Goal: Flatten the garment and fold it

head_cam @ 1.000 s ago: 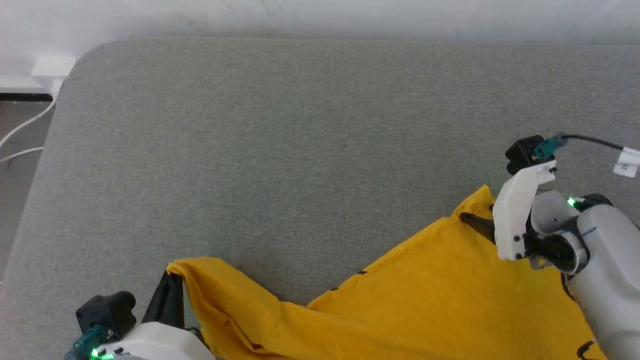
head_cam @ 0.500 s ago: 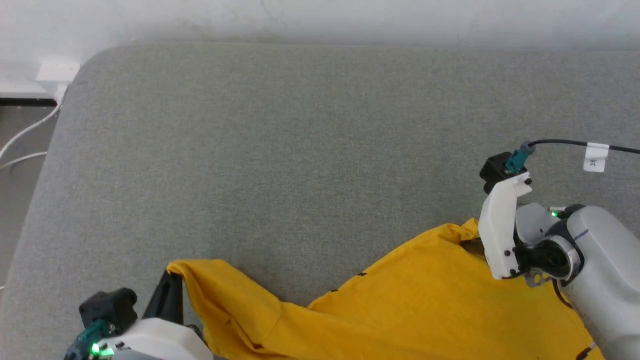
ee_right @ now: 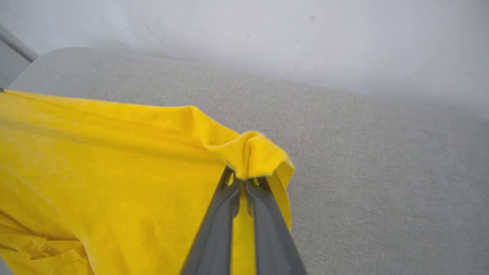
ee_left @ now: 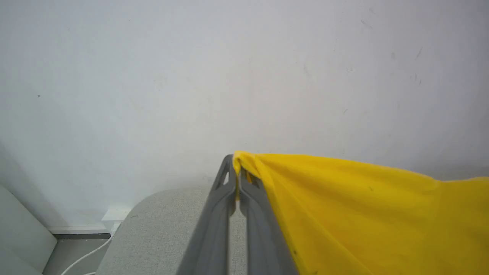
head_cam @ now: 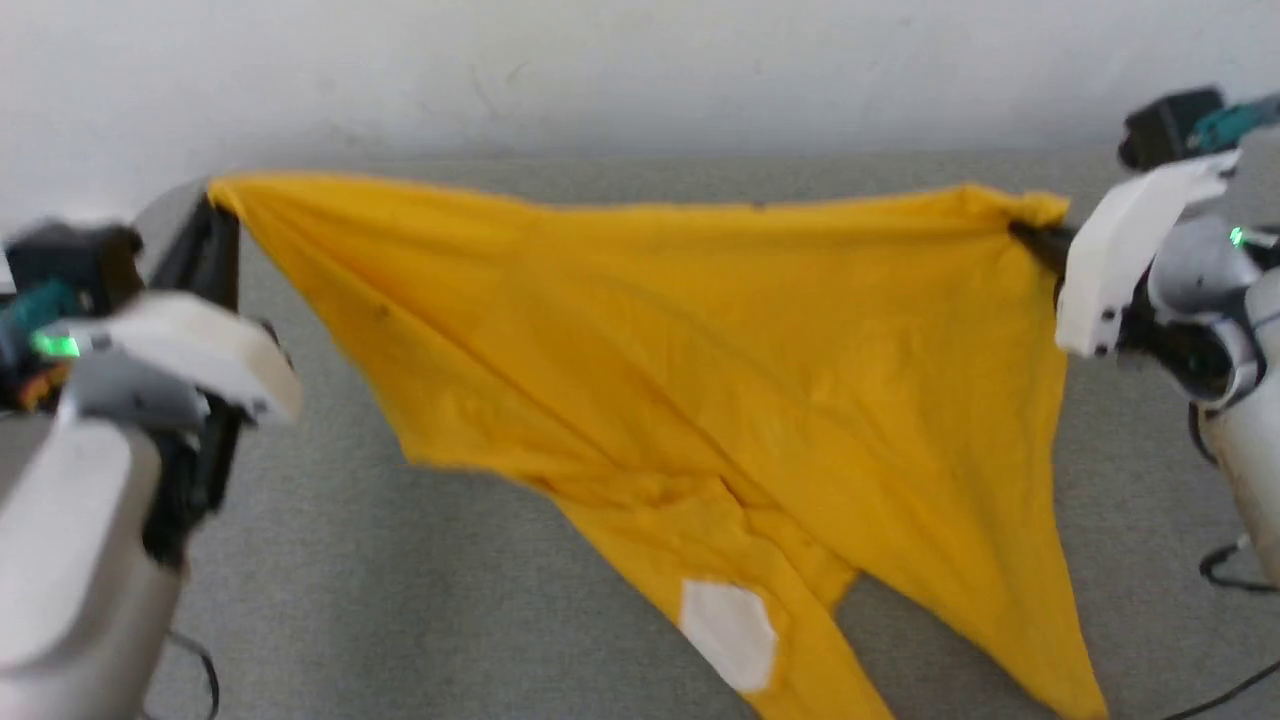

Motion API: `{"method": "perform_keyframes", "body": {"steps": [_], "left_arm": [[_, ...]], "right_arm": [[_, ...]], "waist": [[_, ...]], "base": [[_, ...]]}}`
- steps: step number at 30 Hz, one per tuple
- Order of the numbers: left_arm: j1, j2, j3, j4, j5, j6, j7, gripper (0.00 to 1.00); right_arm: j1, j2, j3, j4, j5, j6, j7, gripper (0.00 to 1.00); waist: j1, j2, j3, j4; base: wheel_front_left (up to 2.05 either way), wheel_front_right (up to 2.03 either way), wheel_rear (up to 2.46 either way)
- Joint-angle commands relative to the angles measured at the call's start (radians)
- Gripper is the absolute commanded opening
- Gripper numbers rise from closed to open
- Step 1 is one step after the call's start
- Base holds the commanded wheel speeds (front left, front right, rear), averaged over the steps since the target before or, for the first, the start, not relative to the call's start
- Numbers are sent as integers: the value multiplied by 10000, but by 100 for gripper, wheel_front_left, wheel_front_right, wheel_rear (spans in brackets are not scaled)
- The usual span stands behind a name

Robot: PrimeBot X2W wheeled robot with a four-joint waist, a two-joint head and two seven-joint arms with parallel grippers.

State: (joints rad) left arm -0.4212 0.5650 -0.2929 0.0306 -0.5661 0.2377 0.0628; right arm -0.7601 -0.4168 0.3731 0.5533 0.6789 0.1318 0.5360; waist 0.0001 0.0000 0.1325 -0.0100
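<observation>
The yellow garment (head_cam: pixel 700 350) hangs stretched in the air between both grippers, its lower part drooping to a point near the bottom edge, where a white patch shows. My left gripper (head_cam: pixel 212 205) is shut on its left corner; the left wrist view shows the fingers (ee_left: pixel 252 198) pinching the garment (ee_left: pixel 363 206) at their tips. My right gripper (head_cam: pixel 1030 235) is shut on the right corner; in the right wrist view the cloth (ee_right: pixel 114 160) bunches over the closed fingertips (ee_right: pixel 238 183).
Under the garment lies a grey padded surface (head_cam: pixel 400 600) with a rounded far-left corner (ee_left: pixel 153 221). A white wall (head_cam: pixel 600 70) stands close behind it. White cables trail on the floor (ee_left: pixel 84 259) at the left. A dark cable (head_cam: pixel 1230 570) hangs by the right arm.
The right gripper closed on the garment's corner, then both arms lifted and spread it in the air. The head view has tilted up toward the wall.
</observation>
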Motion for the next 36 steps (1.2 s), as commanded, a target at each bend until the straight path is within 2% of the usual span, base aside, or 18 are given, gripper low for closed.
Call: {"method": "perform_keyframes", "body": {"steps": [1, 5, 10, 12, 13, 20, 26, 36], "left_arm": [[-1144, 57, -55, 776, 224, -275, 13, 0], [-3592, -115, -224, 2499, 600, -734, -168, 0], [-6540, -342, -444, 4016, 1225, -1012, -487, 0], [-7729, -402, -502, 4475, 1453, -1110, -616, 0], [-7729, -402, -502, 4475, 1453, -1110, -616, 0], [-10779, -542, -661, 5711, 2033, -1334, -1092, 0], [-11458, -754, -789, 6729, 2101, -1450, -1496, 0], [-10427, -1021, -644, 8303, 1566, -1626, -2304, 0]], "right_arm": [[-532, 137, -291, 252, -192, -11, -338, 0], [-1802, 293, -779, 724, -595, -11, -1070, 0], [-3594, 306, -1199, 1050, -999, -11, -2180, 0], [-4314, 243, -1424, 1132, -1157, -11, -2651, 0], [-4314, 243, -1424, 1132, -1157, -11, -2651, 0], [-6219, 92, -1688, 1247, -1493, -11, -3731, 0], [-6691, 387, -1214, 1575, -1498, -11, -4176, 0], [-6128, 886, 43, 2701, -1047, -11, -4742, 0]], "waist": [[-1, 0, -75, -409], [-1, 0, 331, -753], [-1, 0, 1226, -1079], [-1, 0, 1697, -1157], [-1, 0, 1697, -1157], [-1, 0, 3121, -1183], [-1, 0, 3944, -1111], [-1, 0, 4065, -982]], "base": [[0, 0, 0], [0, 0, 0], [0, 0, 0], [0, 0, 0], [0, 0, 0], [0, 0, 0], [0, 0, 0], [0, 0, 0]]}}
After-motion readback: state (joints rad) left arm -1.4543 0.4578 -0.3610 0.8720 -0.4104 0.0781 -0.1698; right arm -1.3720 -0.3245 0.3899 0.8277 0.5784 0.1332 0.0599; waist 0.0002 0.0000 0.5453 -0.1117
